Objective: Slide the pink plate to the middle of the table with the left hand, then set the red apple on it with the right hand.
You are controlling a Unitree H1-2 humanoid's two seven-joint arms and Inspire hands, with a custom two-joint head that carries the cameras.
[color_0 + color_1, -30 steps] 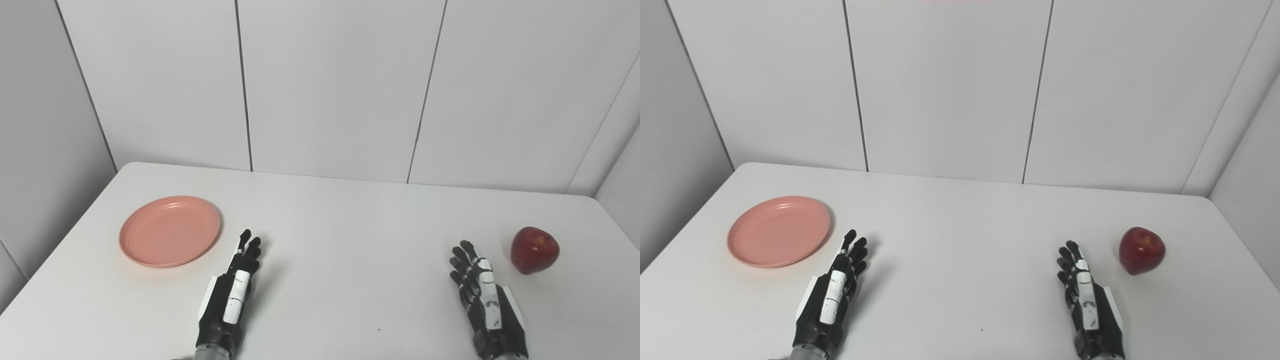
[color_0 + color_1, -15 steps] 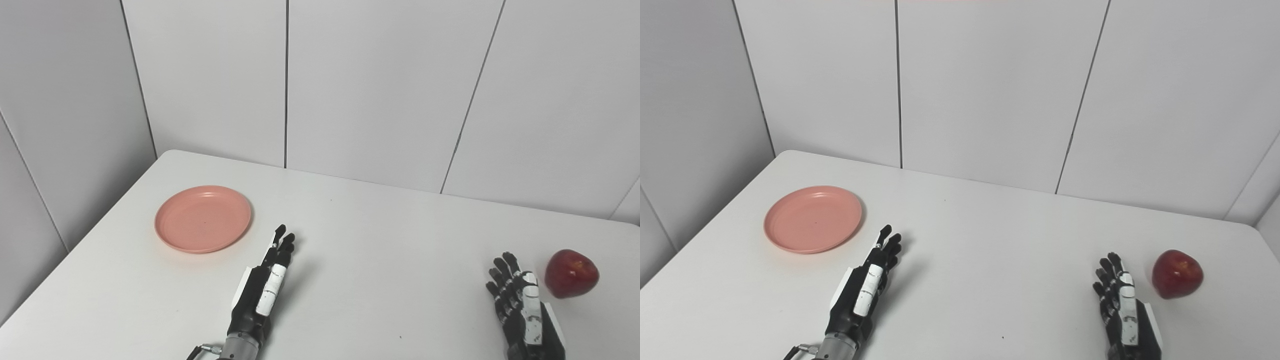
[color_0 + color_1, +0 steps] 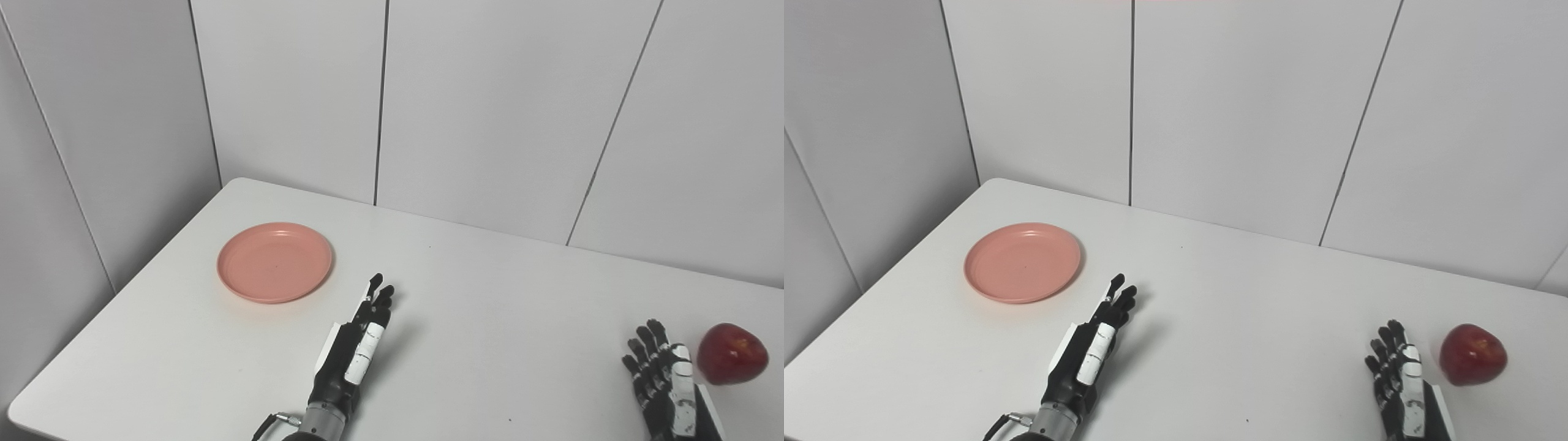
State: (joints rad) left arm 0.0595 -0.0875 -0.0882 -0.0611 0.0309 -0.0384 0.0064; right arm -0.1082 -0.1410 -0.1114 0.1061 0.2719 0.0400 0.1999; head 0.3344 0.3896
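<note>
Left hand [image 3: 355,358]: lower centre of the frame, lying low over the white table [image 3: 490,306], arm entering from the bottom edge. Holds nothing.
Left fingers [image 3: 376,294]: stretched out straight and pointing up-frame, set close side by side with only slight gaps; they grip nothing. Whether the palm rests on the table surface cannot be told.
Right hand [image 3: 1405,389]: lower right of the frame, partly cut off by the bottom edge. Holds nothing.
Right fingers [image 3: 1387,346]: extended and slightly fanned apart, tips pointing up-frame; they touch no object.
Pink plate [image 3: 275,262]: left of centre, flat on the table near its left side, empty. It sits up and to the left of the left hand, apart from the fingertips.
Red apple [image 3: 1472,354]: far right, resting on the table just beside the right hand, on its right; a narrow gap of table shows between them.
Plate and apple: well apart, on opposite sides of the table, with both hands between them.
Backdrop: pale panelled wall [image 3: 490,92] fills the upper half of the frame.
</note>
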